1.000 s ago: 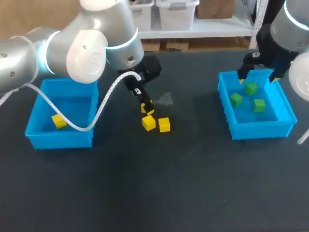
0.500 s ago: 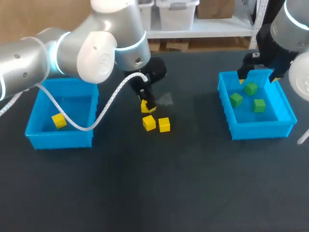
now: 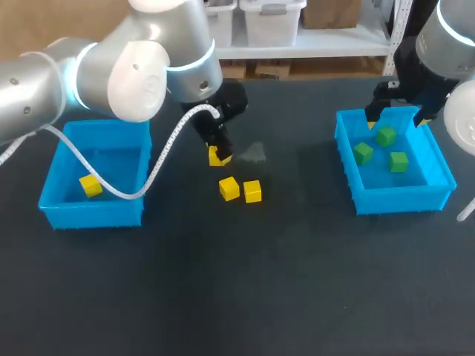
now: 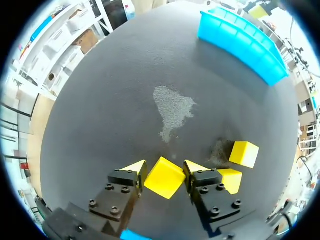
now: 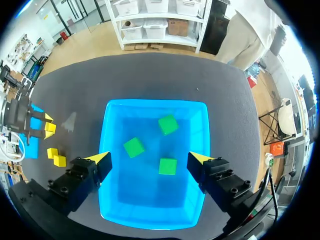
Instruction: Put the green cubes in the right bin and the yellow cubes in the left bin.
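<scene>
- The left gripper [image 4: 164, 169] is clamped on one yellow cube [image 3: 217, 156], a yellow tip pressing on each side. It sits at the middle of the table, just beyond the two loose yellow cubes [image 3: 229, 188] [image 3: 252, 191].
- In the left wrist view the held cube sits tilted between the fingers, so I judge the contact to be partly on its edges. The squeeze should stay firm and the carry smooth, with no jerks.
- The step in hand looks like the carry to the left bin [image 3: 52, 200], which stands well to the left and holds one yellow cube [image 3: 90, 185].
- The lift should go high enough first to pass over the bin's right wall. The path should also stay on the far side of the two loose cubes, so they are not nudged.
- The white cable [image 3: 159, 159] hangs from the left arm across the bin's near right corner. The swing should stay slow so the cable does not drag the bin.
- The release is best made low over bare floor in the bin, beside the cube already there.
- The right gripper [image 5: 150, 159] hangs spread wide and empty above the right bin [image 3: 401, 199]. That bin holds three green cubes [image 3: 385, 136] [image 3: 362, 153] [image 3: 398, 161], and the right arm needs no move for this step.
</scene>
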